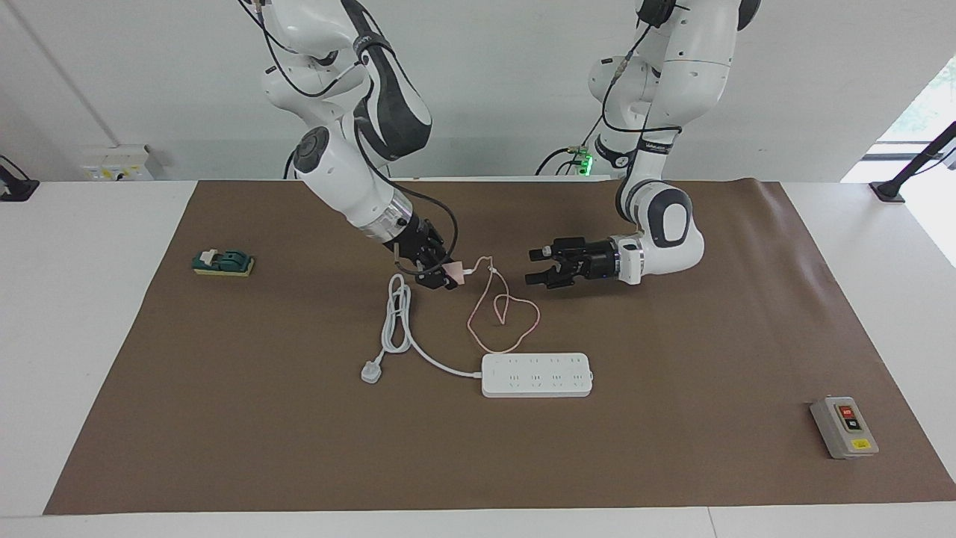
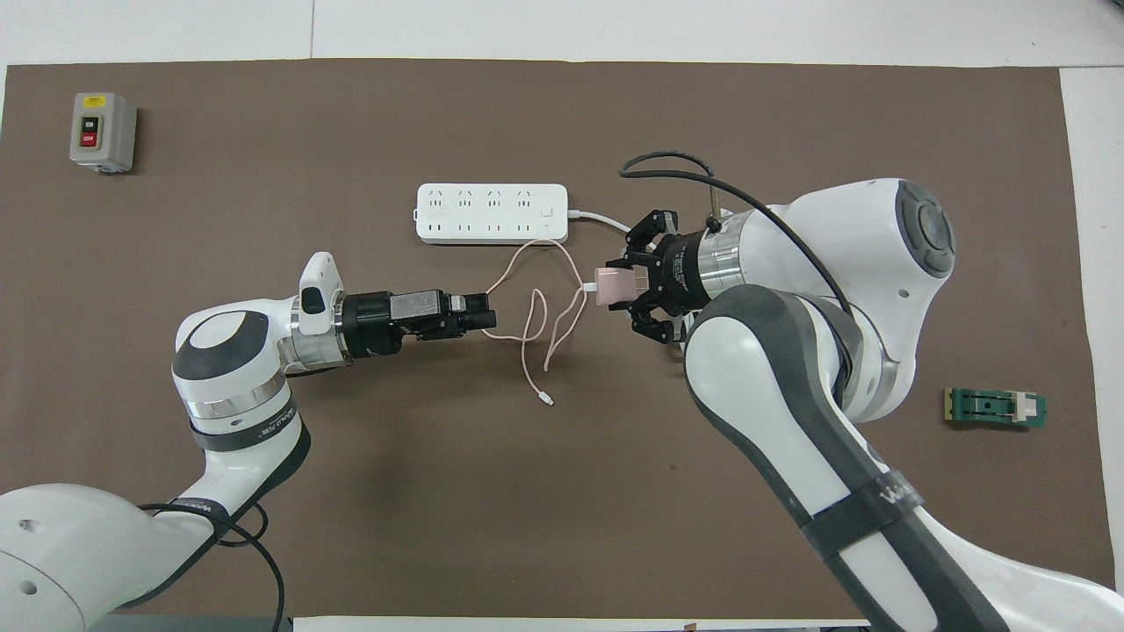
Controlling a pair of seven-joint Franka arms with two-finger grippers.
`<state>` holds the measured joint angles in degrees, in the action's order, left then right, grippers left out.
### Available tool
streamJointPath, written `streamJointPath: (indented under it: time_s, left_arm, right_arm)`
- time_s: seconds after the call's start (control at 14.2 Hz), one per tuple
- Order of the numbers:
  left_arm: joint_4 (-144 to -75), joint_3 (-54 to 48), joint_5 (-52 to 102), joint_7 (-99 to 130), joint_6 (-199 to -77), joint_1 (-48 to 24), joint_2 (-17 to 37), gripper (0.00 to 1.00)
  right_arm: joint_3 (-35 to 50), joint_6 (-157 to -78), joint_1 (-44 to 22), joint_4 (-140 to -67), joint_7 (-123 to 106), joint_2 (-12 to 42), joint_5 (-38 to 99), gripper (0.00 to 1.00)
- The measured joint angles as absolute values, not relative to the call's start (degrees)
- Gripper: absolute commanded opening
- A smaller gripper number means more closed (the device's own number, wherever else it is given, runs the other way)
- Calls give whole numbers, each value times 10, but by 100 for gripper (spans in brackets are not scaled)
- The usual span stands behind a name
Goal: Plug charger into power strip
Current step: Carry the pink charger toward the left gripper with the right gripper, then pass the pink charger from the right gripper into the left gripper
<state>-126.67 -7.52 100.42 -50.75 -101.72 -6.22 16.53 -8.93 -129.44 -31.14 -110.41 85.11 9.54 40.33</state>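
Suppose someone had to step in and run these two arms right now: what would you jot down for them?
Right gripper: shut on the charger, held up in the air over the mat, nearer the robots than the power strip.
Left gripper: open, holding nothing, over the mat beside the loops of the charger's pink cable, pointing toward the charger.
Power strip: flat on the mat, all sockets free; its white plug lies loose, toward the right arm's end.
Done: charger picked up.
Left: carry it over the strip, turn the prongs down, press it into a socket.
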Motion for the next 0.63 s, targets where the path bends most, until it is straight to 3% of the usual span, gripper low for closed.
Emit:
streamJointPath:
  time_s: [0.63]
  left_arm:
    - [-1265, -75, 1016, -521, -1045, -63, 165, 100]
  right_arm:
    - [-89, -1325, -380, -1103, 864, 135, 427, 0]
